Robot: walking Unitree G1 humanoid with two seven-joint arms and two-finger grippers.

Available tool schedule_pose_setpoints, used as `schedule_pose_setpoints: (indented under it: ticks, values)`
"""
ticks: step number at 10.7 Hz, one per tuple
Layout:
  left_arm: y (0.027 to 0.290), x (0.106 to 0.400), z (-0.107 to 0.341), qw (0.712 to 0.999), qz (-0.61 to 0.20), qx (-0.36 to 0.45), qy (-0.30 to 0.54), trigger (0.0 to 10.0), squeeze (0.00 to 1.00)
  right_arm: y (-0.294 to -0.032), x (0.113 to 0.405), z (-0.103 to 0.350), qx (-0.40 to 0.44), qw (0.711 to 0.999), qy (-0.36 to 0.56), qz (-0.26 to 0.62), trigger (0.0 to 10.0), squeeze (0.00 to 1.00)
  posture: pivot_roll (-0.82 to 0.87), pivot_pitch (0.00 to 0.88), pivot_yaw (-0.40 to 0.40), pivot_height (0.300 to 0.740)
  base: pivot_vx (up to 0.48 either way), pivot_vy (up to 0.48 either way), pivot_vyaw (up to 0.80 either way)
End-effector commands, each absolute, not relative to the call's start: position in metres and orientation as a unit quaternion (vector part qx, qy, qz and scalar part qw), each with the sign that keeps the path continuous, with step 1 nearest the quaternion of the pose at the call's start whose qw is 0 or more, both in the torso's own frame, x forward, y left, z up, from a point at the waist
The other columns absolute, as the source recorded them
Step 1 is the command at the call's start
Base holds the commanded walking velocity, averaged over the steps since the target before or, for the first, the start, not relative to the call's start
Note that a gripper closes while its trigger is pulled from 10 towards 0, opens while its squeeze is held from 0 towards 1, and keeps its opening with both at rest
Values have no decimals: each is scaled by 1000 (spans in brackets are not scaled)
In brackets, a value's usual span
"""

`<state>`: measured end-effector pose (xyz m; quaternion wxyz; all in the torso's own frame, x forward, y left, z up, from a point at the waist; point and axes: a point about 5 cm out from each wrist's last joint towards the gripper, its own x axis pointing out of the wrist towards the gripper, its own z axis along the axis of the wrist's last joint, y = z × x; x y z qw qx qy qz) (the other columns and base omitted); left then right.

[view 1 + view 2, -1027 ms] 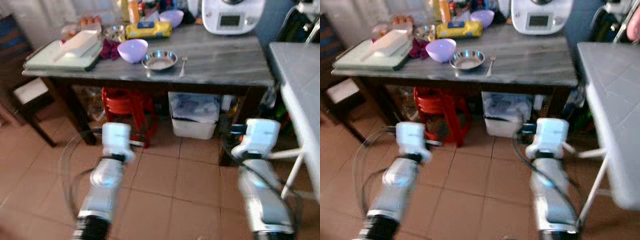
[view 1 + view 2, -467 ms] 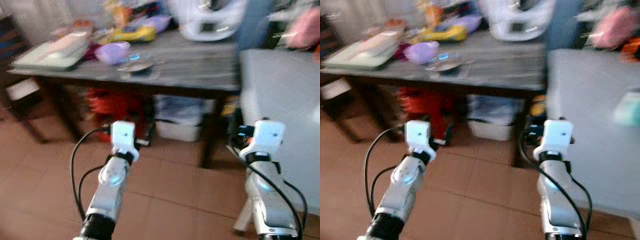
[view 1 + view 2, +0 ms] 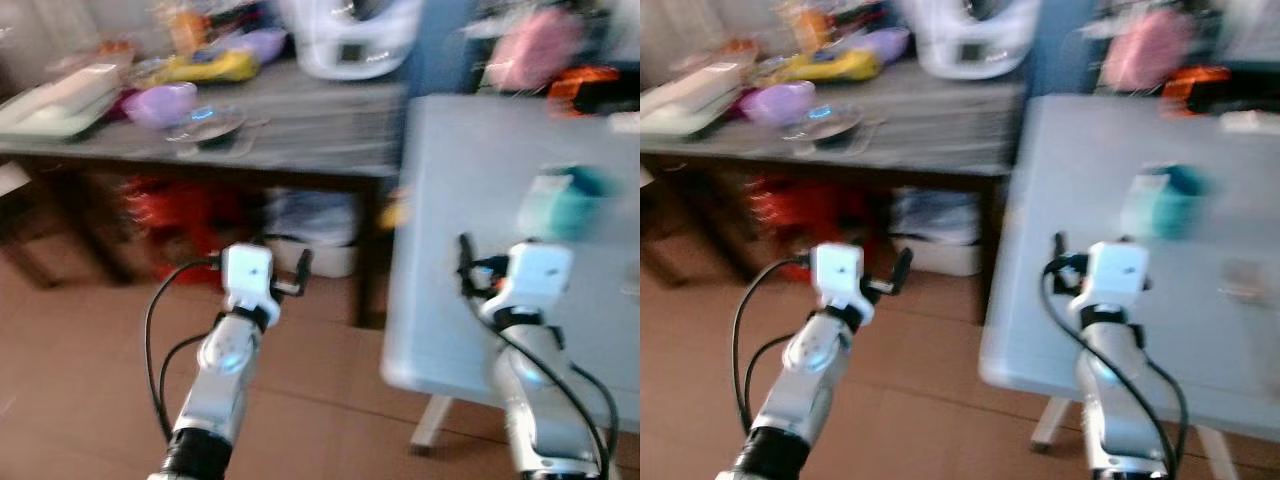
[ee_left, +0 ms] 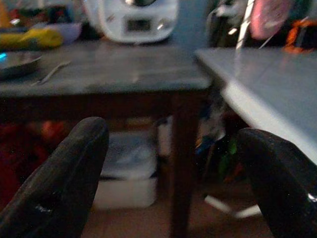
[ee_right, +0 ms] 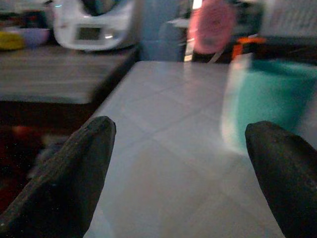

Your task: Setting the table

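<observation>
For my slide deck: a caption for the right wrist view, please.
Open right gripper held over the white table, teal container ahead.

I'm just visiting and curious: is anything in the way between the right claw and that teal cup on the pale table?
Nothing visible. The right claw is open and points over the bare pale table toward the teal cup, with only bare tabletop between them. The picture is blurred, so small things could be missed.

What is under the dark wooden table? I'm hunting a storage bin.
Under the wooden table: a white bin and something red, blurred. The tabletop's shadow hides whatever sits farther back.
</observation>
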<state>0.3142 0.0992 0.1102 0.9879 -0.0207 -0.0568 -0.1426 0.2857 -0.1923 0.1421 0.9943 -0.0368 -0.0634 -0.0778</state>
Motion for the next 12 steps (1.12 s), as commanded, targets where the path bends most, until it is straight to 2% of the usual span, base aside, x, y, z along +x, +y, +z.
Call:
schedule_pose_setpoints:
  ticks: [1, 6, 8, 12]
  values:
    - [112, 313, 106, 991, -123, -16, -49, 10000, 0, -183, 286, 145, -29, 995, -69, -62, 10000, 0, -247, 93, 87, 740, 0, -416, 0]
    - [110, 310, 103, 990, -130, -15, -45, 10000, 0, -182, 281, 142, -34, 996, -63, -62, 10000, 0, -253, 110, 94, 740, 0, -395, 0]
    - [105, 308, 106, 987, -145, -37, -55, 10000, 0, -181, 279, 140, -33, 996, -57, -60, 10000, 0, -253, 119, 91, 740, 0, 0, 0]
    - [111, 298, 93, 984, -178, -24, -21, 10000, 0, -179, 265, 124, -24, 998, -17, -55, 10000, 0, -248, 139, 94, 740, 0, 0, 0]
